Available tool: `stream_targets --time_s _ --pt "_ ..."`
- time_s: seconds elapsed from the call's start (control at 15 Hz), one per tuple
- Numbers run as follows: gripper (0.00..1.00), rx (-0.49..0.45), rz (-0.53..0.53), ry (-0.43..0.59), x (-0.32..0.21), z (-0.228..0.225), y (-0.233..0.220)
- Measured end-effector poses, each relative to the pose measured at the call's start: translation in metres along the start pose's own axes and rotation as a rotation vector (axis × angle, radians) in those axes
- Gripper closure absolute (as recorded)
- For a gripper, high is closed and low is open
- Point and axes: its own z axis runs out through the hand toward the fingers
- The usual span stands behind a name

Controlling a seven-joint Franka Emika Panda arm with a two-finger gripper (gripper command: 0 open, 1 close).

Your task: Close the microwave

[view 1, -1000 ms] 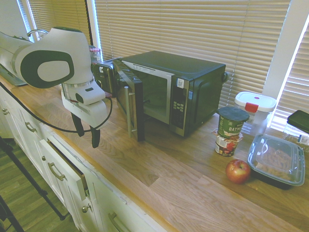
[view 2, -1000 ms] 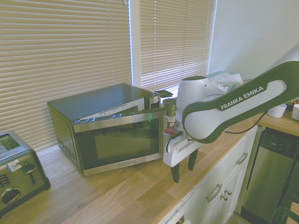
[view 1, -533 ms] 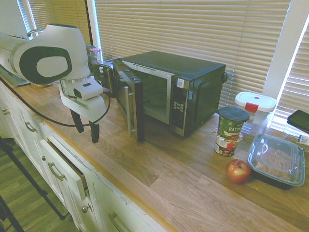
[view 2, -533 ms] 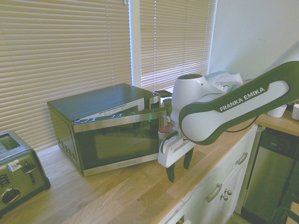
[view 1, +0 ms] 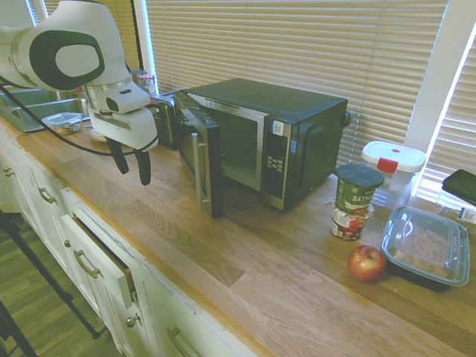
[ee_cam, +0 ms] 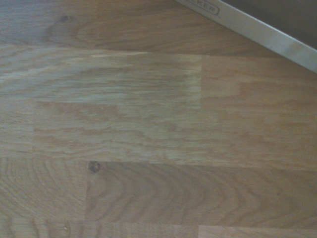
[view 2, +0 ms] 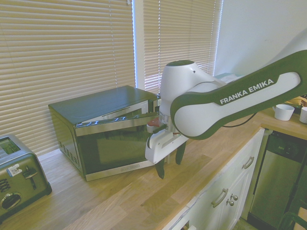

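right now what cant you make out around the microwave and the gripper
- Microwave cavity: first exterior view, hidden by the open door; second exterior view shows only the door's front.
- Button panel labels: first exterior view, too small.
- Gap between gripper and door: second exterior view, they overlap.
- Door in the wrist view: only its steel edge, cut off by the frame.

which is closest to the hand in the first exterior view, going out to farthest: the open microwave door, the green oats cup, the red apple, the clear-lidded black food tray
1. Open steel-trimmed glass door of the black microwave: just beside the hand.
2. Green oats cup with dark lid: past the microwave, on top of another cup.
3. Red apple: in front of that cup.
4. Black food tray with clear lid: at the counter's far end.
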Motion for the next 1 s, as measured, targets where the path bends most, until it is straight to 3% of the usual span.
stream_targets --time_s 0.53,1.0 --pt "0.0 0.018 0.057 0.03 0.039 -0.028 -0.046" --pt "0.0 -0.006 0.127 0.014 0.091 -0.026 -0.068"
